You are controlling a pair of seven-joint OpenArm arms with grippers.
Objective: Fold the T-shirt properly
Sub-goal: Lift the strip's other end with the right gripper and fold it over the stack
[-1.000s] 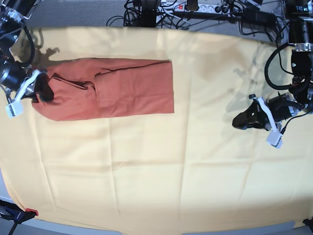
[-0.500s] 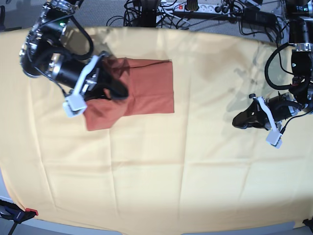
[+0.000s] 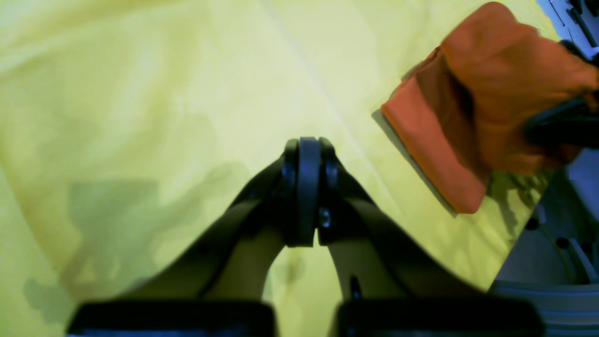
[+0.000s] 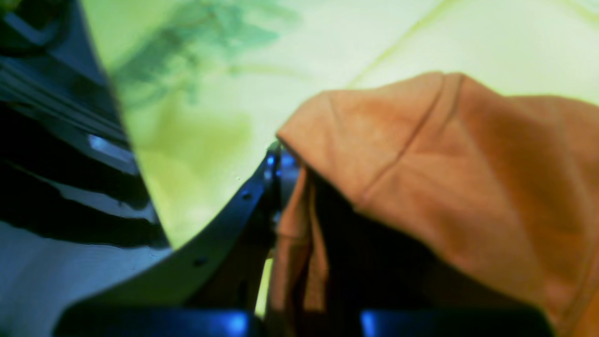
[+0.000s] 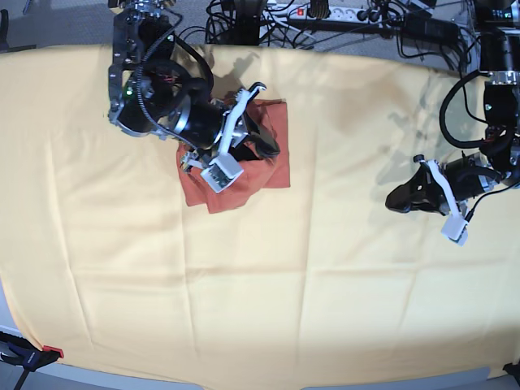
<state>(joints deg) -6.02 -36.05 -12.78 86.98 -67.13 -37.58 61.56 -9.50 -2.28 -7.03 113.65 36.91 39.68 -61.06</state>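
The rust-orange T-shirt (image 5: pixel 237 180) lies bunched on the pale yellow cloth (image 5: pixel 244 284), left of the table's middle and towards the back. My right gripper (image 5: pixel 262 145) is shut on a raised fold of it and holds that fold over the rest of the shirt. In the right wrist view the T-shirt (image 4: pixel 444 187) drapes over the gripper (image 4: pixel 281 164), hiding one finger. My left gripper (image 5: pixel 402 199) is shut and empty, high over the cloth at the right. In its wrist view the gripper (image 3: pixel 303 154) points at bare cloth, with the T-shirt (image 3: pixel 435 140) at the upper right.
Cables and a power strip (image 5: pixel 325 12) run along the table's back edge. A clamp (image 5: pixel 32 355) grips the cloth at the front left corner. The table edge and grey floor (image 3: pixel 552 252) show past the shirt in the left wrist view.
My right gripper has carried the shirt's left end rightwards over the rest, so the shirt is now a much shorter bundle. The left arm has not moved.
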